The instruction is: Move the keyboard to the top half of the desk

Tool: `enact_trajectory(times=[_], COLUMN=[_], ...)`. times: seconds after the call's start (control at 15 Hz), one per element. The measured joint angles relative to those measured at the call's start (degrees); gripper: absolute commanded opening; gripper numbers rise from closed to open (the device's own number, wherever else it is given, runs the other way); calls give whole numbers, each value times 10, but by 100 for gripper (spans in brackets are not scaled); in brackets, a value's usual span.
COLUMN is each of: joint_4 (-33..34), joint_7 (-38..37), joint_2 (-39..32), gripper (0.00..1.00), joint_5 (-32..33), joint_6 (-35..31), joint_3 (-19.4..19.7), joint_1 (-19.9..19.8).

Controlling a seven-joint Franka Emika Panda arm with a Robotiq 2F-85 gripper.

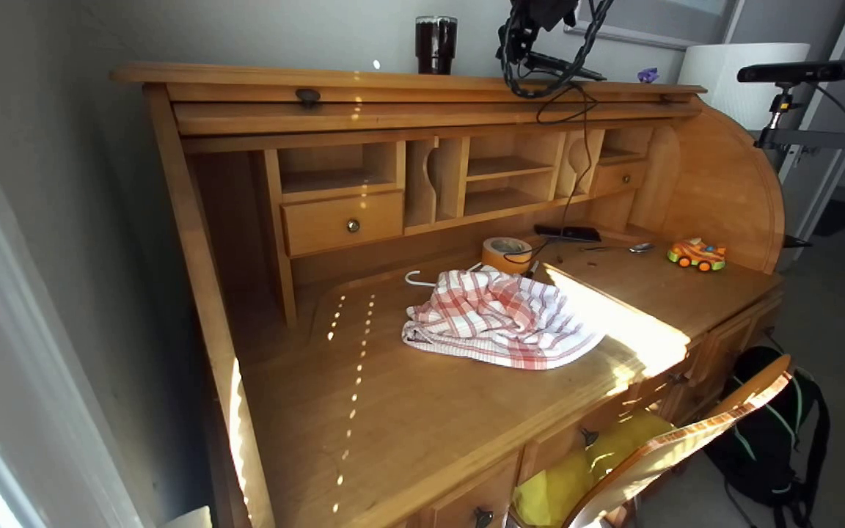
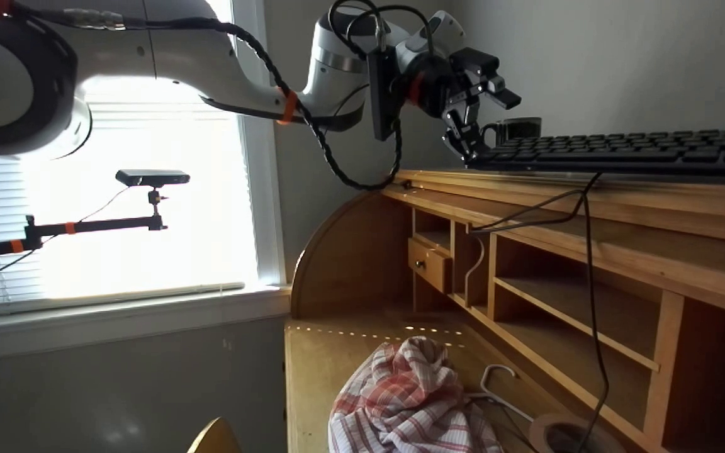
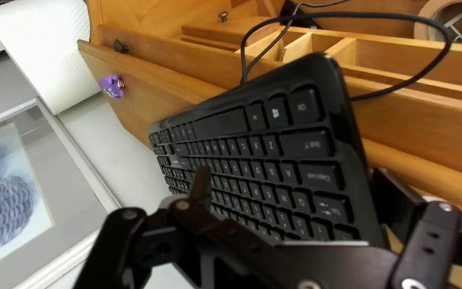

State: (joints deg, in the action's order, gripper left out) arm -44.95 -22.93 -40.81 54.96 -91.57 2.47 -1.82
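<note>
The black keyboard (image 2: 627,153) is at the desk's flat top shelf in both exterior views; it is a thin dark strip (image 1: 568,66) in one of these. Whether it lies fully on the shelf is unclear. My gripper (image 2: 493,129) is open at one end of it, with the lower finger at the keyboard's end and the upper finger apart above. In the wrist view the open gripper (image 3: 297,186) has one finger over the keys of the keyboard (image 3: 255,160) and one beside its end edge. The keyboard's cable hangs down the front of the brown desk (image 1: 393,411).
A dark cup (image 1: 436,48) and a small purple object (image 1: 647,75) stand on the top shelf. A lampshade (image 3: 42,44) and a framed picture (image 3: 74,160) are near. On the desktop lie a red-and-white cloth (image 1: 499,323), a tape roll (image 1: 507,253) and a toy car (image 1: 697,254).
</note>
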Motion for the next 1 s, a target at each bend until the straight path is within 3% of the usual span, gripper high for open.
enact_trajectory(times=[0.47, 1.0], joint_4=[96, 146], joint_7=[4, -12], joint_2=[-52, -70], gripper=[100, 100], joint_5=[-58, -105], joint_6=[17, 16], joint_3=[6, -11], joint_1=[-4, -14])
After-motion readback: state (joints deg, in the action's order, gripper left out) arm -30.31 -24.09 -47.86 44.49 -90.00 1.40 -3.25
